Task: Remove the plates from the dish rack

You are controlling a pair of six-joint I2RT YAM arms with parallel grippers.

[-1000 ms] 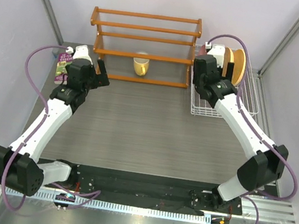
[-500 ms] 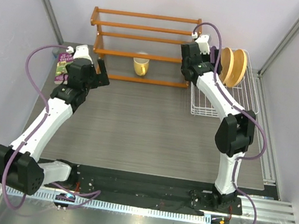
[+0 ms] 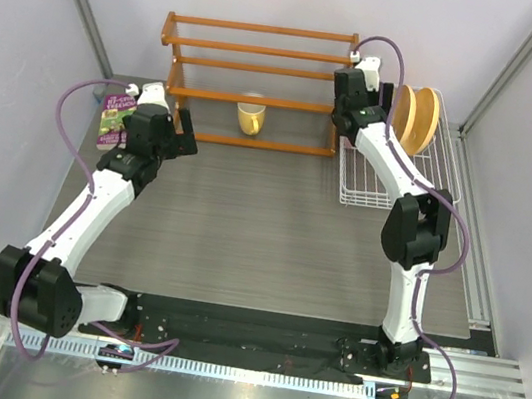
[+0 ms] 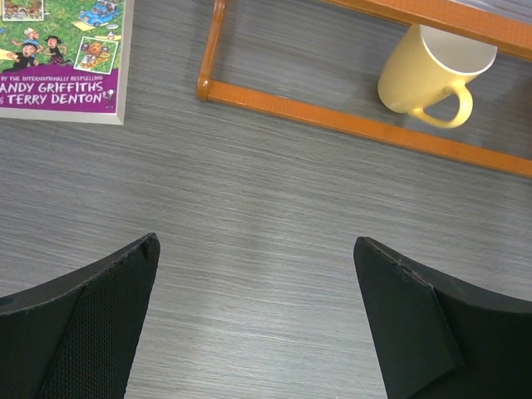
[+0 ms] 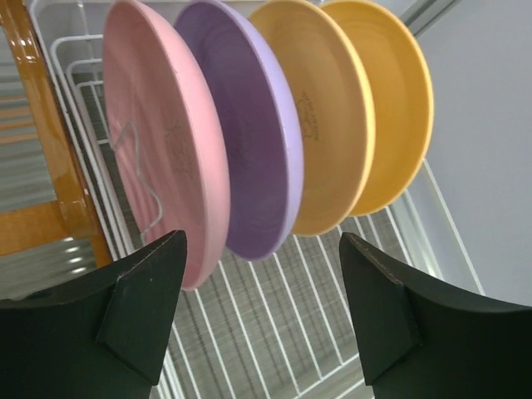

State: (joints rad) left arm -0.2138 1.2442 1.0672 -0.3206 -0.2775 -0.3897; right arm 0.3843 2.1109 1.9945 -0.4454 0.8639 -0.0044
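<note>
A pink plate (image 5: 158, 150), a lavender plate (image 5: 249, 141) and two orange-yellow plates (image 5: 328, 116) stand on edge in a row in the white wire dish rack (image 5: 283, 332). In the top view the plates (image 3: 415, 120) stand at the far end of the rack (image 3: 420, 188). My right gripper (image 5: 262, 237) is open and empty, facing the plates from the left; its jaws span below the pink and lavender rims without touching. In the top view it (image 3: 356, 92) is beside the rack's far left corner. My left gripper (image 4: 256, 241) is open and empty above the bare table (image 3: 181, 130).
A brown wooden slatted shelf (image 3: 257, 66) stands at the back, its right post (image 5: 41, 166) close beside the pink plate. A yellow mug (image 3: 250, 116) sits under it, also in the left wrist view (image 4: 428, 71). A purple book (image 3: 114, 120) lies at the left.
My right arm has swung from over the rack back and left; its wrist now sits by the shelf's right end, facing the plates. My left arm shifted slightly.
</note>
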